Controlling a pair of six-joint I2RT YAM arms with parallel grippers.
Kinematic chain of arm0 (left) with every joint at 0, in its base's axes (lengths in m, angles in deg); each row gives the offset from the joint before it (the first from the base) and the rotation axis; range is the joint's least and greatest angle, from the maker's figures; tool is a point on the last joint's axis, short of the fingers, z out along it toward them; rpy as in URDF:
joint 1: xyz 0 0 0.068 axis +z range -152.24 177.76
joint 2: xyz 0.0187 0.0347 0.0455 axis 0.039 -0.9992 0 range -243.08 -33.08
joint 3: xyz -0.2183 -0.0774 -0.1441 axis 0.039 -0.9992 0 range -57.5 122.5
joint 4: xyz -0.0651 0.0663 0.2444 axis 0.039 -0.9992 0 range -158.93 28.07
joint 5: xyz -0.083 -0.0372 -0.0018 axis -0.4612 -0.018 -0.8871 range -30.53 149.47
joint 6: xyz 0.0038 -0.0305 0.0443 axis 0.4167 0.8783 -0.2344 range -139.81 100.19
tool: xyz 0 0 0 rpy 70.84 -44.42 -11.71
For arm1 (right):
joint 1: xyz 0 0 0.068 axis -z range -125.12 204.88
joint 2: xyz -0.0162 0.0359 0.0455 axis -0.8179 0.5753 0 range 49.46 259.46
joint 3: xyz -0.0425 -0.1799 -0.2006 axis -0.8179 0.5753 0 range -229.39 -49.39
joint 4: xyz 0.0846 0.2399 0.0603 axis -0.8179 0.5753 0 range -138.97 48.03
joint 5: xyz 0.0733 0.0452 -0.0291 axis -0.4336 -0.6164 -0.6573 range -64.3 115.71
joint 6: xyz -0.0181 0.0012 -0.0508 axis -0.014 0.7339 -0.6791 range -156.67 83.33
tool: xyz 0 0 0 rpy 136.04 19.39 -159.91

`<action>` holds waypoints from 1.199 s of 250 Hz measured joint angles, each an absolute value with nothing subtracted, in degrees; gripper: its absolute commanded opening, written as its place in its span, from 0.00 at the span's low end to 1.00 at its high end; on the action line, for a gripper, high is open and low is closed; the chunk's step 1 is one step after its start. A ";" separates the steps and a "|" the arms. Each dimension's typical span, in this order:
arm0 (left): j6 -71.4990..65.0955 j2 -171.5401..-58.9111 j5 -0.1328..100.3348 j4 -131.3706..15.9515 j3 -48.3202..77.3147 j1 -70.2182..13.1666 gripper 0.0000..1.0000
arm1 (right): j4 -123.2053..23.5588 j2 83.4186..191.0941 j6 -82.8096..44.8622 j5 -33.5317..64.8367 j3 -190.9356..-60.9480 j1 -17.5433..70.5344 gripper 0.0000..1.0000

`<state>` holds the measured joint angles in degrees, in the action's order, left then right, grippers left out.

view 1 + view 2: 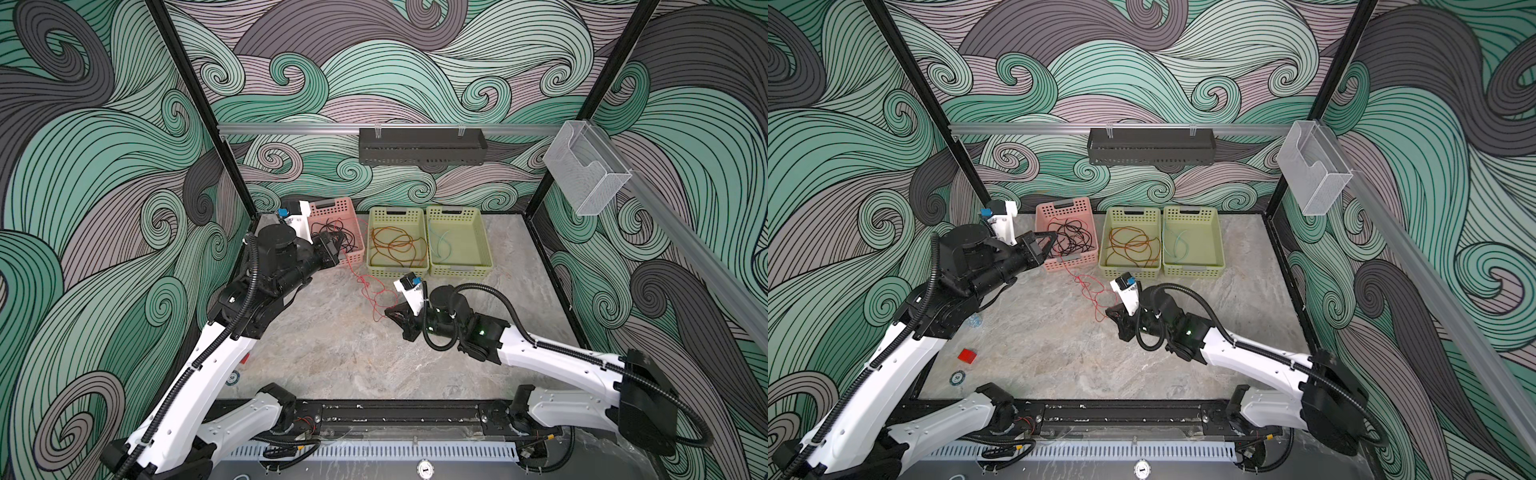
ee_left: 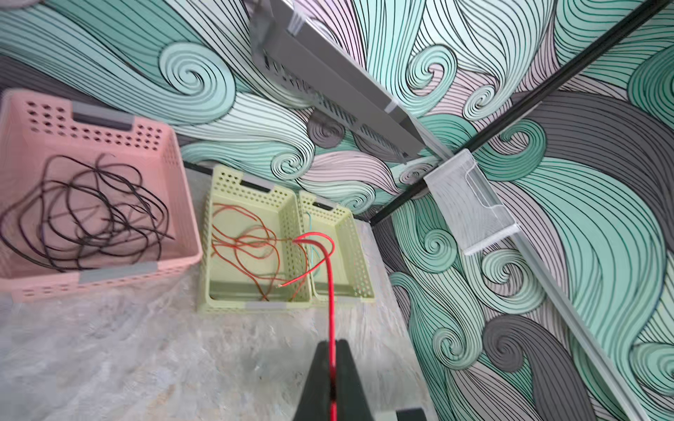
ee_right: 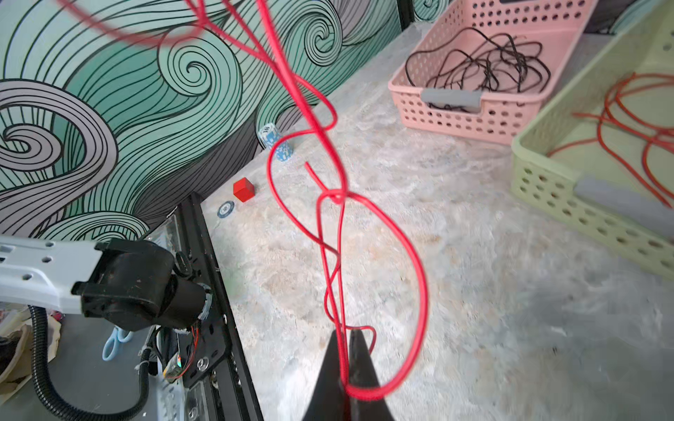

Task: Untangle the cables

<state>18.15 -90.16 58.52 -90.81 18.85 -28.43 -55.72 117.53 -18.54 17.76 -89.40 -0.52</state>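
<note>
Trainee: Cable like the red cable [image 2: 331, 291], how does it handle?

Technician: Light and limp, by the look of it. It keeps no shape, sags into loops, and its smooth coat probably slides through a weak pinch. It is hardly fragile, but a hard pull would likely draw the knot [image 3: 337, 197] tighter.

Trainee: Where is it now?

Technician: It is strung between the two arms, over the table [image 1: 332, 353] in front of the baskets. The left jaws are pressed shut on a single strand near the pink basket [image 3: 474, 120]. Past their tips a short free end curls off toward the green ones. The right jaws are closed too, pinching what looks like two strands, with a big loop bulging out just beside them.

Trainee: And the knot?

Technician: It sits somewhere along the span between the two grips, touching neither pair of jaws. Whether any loop rests on the table, the views do not settle.

Trainee: Where is the best hold?

Technician: Probably close to the knot, on the loop, so the loop can be fed open rather than hauled. Pulling from far off only adds tension.

Trainee: The other cables?

Technician: The black cable [image 3: 485, 69] lies coiled in the pink basket. The orange cable [image 2: 255, 248] is in the middle basket [image 1: 395, 271], and the teal piece [image 1: 444, 243] is in the end basket [image 1: 459, 271].
</note>
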 measured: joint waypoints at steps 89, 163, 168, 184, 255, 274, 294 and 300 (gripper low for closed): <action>12.42 -97.38 59.70 -93.24 28.21 -15.69 0.00 | -46.38 97.55 -12.60 23.95 -77.64 2.94 0.00; 12.07 -99.98 56.27 -94.05 28.76 -5.42 0.00 | -36.31 90.05 -8.47 25.65 -72.22 11.39 0.49; 12.29 -99.93 55.81 -93.72 28.76 -5.24 0.00 | -35.37 90.01 -8.49 25.65 -71.85 11.42 0.51; 13.03 -99.87 53.36 -92.61 28.54 -5.26 0.00 | -33.36 89.88 -8.36 25.54 -71.34 11.42 0.55; 15.92 -101.31 38.28 -89.33 25.48 -5.26 0.00 | -36.42 97.73 -9.43 22.74 -76.00 11.37 0.61; 16.55 -101.51 34.83 -89.33 25.48 -5.29 0.00 | -38.95 102.99 -10.19 21.15 -79.61 10.76 0.63; 16.86 -101.44 31.99 -89.59 25.96 -5.39 0.00 | -41.73 108.79 -11.83 19.92 -84.48 8.97 0.66; 16.86 -101.44 31.48 -89.85 26.33 -5.42 0.00 | -42.47 110.64 -12.49 19.51 -86.10 8.18 0.68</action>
